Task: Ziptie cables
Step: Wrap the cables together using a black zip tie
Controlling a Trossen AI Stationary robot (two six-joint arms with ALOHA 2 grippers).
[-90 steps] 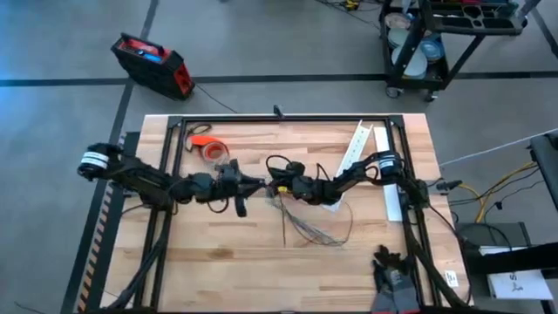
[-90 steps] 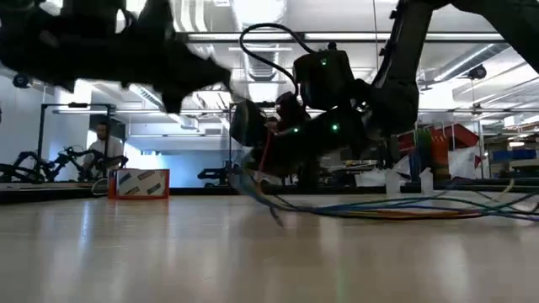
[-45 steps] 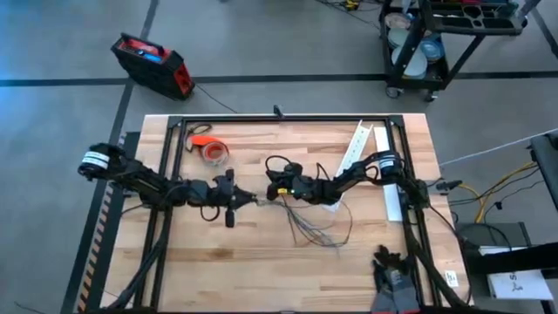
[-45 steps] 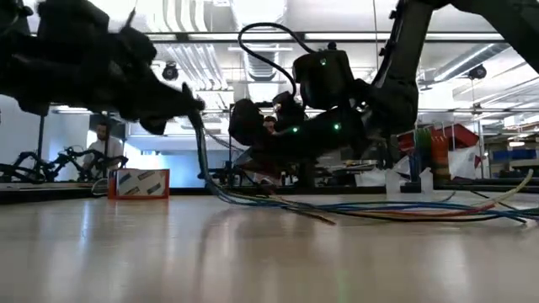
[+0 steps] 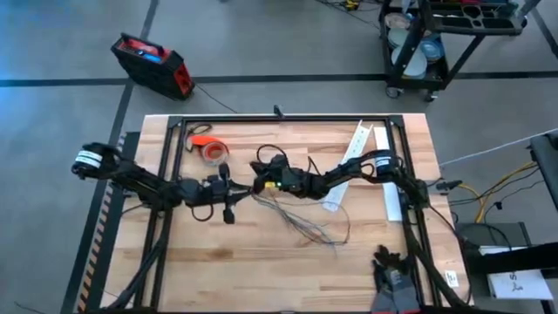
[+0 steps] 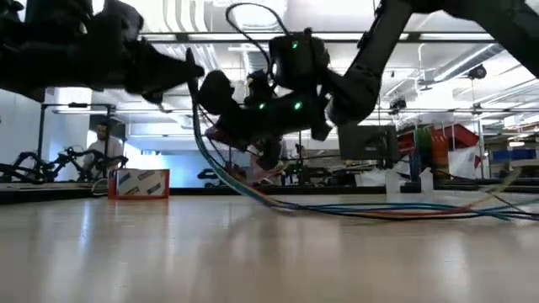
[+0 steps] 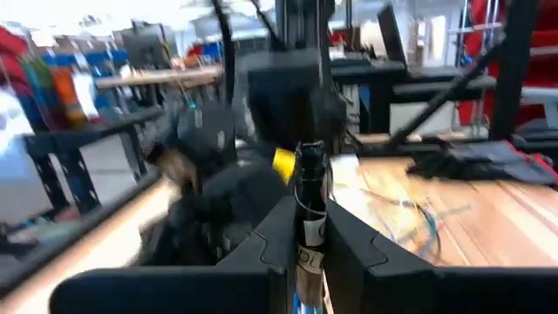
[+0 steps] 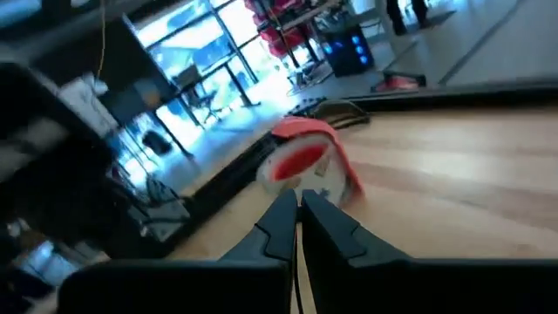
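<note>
The cables [image 5: 305, 225] are a loose bundle of thin green, blue and dark wires; their free ends lie spread on the wood mid-table. The left end of the bundle rises to my left gripper [image 5: 237, 188], which is shut on it. In the low view the wires [image 6: 337, 209] trail along the table and climb at the left. My right gripper [image 5: 259, 183] faces the left one, almost touching it. It is shut on a very thin strip, apparently the ziptie [image 8: 298, 266]. My left gripper pinches the raised end of the bundle [image 7: 309, 214] between its two fingers, coming level from the table's left. A black tip [image 7: 284, 162] sticks out beyond the fingers. The wires hang from the hold [image 6: 199, 118], and the rest lies on the table. My right gripper comes level from the table's right. Its shut fingers have only a thin dark strip [image 8: 298, 253] between them, which runs back along them. I cannot tell which part of the strip this is.
An orange tape roll [image 5: 212, 151] lies on the table just beyond the grippers, toward the far left. A long white slotted channel [image 5: 350, 155] lies at the far right, with a second white piece [image 5: 391, 187] beside the right arm. Bare wood shows toward the near edge.
Both grippers have moved toward the table's left edge, staying close together. The held end of the cables has risen higher above the table. The trailing wires have been dragged leftward along the wood.
</note>
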